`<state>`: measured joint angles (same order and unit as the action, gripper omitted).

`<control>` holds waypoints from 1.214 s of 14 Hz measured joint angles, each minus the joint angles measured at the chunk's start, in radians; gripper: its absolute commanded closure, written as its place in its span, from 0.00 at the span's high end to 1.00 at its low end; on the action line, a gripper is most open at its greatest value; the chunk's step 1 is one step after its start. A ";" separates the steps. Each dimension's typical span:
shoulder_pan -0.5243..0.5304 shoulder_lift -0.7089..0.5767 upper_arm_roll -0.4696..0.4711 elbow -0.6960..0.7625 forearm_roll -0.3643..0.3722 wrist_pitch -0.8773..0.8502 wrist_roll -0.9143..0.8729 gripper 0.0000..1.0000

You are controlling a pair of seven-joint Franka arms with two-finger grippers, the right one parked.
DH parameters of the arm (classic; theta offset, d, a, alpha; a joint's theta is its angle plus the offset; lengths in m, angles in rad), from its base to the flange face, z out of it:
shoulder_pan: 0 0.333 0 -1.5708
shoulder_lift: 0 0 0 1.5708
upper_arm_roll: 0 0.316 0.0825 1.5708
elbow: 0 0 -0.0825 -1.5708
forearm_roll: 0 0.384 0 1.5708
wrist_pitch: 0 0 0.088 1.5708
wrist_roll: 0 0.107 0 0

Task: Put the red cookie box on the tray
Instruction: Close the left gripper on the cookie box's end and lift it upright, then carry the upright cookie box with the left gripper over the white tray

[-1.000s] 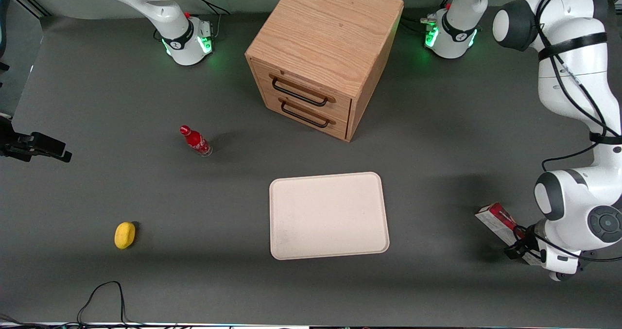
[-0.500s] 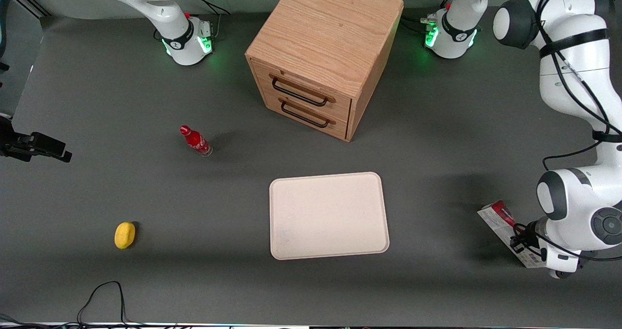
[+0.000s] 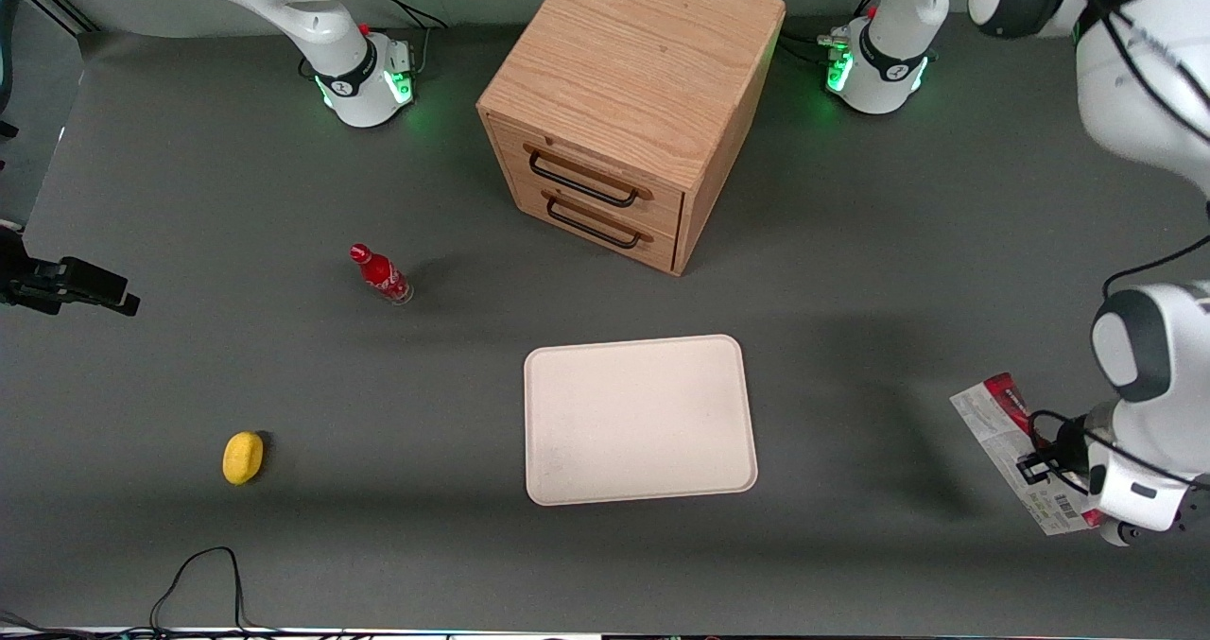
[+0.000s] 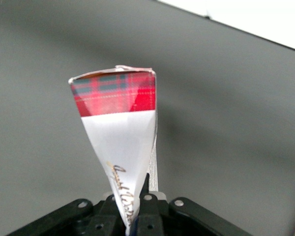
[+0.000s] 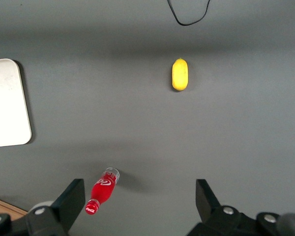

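Note:
The red cookie box, red with white panels and a barcode, is held above the table at the working arm's end. My left gripper is shut on the box near its middle. In the left wrist view the box sticks out from between the fingers, its red tartan end away from the camera. The cream-white tray lies flat on the table toward the middle, with nothing on it. Its edge also shows in the right wrist view.
A wooden two-drawer cabinet stands farther from the front camera than the tray. A small red bottle and a yellow lemon-like object lie toward the parked arm's end. A black cable loops at the near table edge.
My left gripper has risen with the cookie box in it and shifted a little outward. The box now shows larger, with its white barcode side turned toward the front camera.

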<state>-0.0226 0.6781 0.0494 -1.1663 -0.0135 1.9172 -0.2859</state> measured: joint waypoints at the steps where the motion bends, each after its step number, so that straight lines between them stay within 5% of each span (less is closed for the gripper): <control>1: -0.019 -0.040 -0.012 -0.001 0.000 -0.037 0.017 0.00; 8: -0.143 -0.125 -0.215 -0.005 0.000 -0.125 0.025 0.00; 12: -0.274 -0.047 -0.234 -0.024 0.004 -0.001 -0.027 0.00; 17: -0.342 0.125 -0.223 -0.036 0.099 0.158 -0.151 0.00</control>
<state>-0.3643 0.8026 -0.1740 -1.2024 0.0858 2.0747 -0.4369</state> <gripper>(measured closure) 0.925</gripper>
